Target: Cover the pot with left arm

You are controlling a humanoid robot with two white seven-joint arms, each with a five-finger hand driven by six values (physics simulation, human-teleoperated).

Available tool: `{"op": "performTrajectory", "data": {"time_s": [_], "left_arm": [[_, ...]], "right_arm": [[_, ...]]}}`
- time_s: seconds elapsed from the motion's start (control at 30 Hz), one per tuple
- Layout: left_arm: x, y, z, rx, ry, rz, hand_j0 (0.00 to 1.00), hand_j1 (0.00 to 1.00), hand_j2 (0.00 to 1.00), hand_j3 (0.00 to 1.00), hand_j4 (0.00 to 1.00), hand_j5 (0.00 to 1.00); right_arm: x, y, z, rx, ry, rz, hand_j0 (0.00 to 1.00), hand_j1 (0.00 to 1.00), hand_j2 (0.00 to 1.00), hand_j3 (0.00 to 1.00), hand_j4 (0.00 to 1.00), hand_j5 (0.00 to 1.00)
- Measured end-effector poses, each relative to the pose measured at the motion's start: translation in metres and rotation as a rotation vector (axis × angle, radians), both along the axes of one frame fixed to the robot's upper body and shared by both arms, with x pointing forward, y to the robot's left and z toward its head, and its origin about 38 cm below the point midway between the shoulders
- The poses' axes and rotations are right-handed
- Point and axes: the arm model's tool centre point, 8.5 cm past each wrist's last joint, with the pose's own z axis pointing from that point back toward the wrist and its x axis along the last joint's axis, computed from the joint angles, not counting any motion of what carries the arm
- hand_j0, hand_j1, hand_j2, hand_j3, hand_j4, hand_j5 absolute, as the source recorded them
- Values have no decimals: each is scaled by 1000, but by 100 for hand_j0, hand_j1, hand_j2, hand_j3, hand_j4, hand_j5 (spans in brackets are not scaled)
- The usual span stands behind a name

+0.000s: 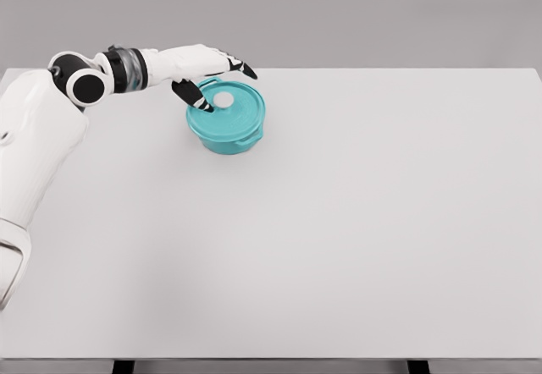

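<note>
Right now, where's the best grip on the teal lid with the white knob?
Likely the white knob at the centre of the teal round lid, pinched from above. The lid lies flat on the teal pot, so its rim offers little purchase. The left hand is already there.

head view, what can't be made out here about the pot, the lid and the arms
- Lid on the teal pot: whether the left hand still touches it; the thumb overlaps its left part.
- Pot's contents: hidden by the lid.
- Pot's far left rim: behind the hand.
- Right arm: out of view.
- Table legs: cut off by the bottom edge.
</note>
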Motion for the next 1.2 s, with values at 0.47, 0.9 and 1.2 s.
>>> {"op": "performTrajectory", "data": {"time_s": [0.47,0.9,1.2], "left_arm": [[-2,9,10,6,-29,0,94,94,94,94,94,94],[-84,116,5,45,-61,11,100,100,100,100,100,100],[-118,174,34,36,-121,91,100,100,100,100,100,100]], "right_arm": [[0,0,0,0,0,0,100,100,100,100,100,100],[0,0,0,0,0,0,100,100,100,100,100,100],[0,0,0,0,0,0,100,100,100,100,100,100]]}}
